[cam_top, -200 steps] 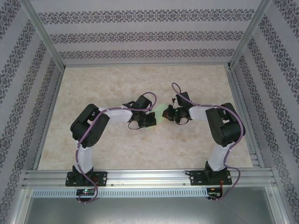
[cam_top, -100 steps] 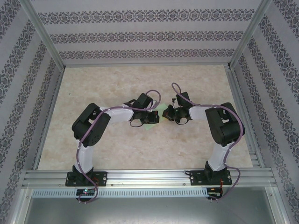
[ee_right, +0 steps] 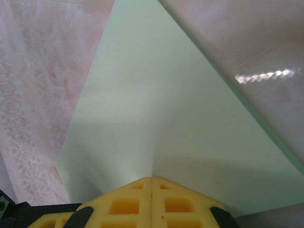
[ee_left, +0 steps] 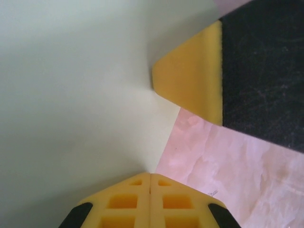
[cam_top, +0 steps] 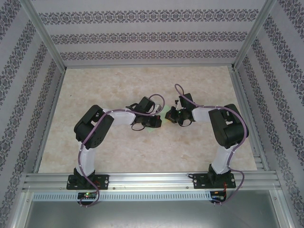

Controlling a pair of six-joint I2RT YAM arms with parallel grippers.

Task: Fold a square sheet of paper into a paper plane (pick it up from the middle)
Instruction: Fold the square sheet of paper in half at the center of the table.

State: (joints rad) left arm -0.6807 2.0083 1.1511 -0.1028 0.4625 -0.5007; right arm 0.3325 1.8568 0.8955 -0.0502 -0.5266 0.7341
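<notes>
Light: bright, even, from overhead | table (cam_top: pixel 142 156): pale, with only soft, faint shadows beneath the arms | right wrist view: white streak of glare on the table, grey shadow band low across the square sheet of paper (ee_right: pixel 156 109) | left wrist view: sheet shaded grey toward upper right, close-up soft, yellow fingers (ee_left: pixel 183 211) slightly blurred

Black joints (cam_top: pixel 92 130), white links (cam_top: pixel 85 159), purple cables (cam_top: pixel 178 88); yellow grid-moulded fingers (ee_left: pixel 123 202), black-edged.
</notes>
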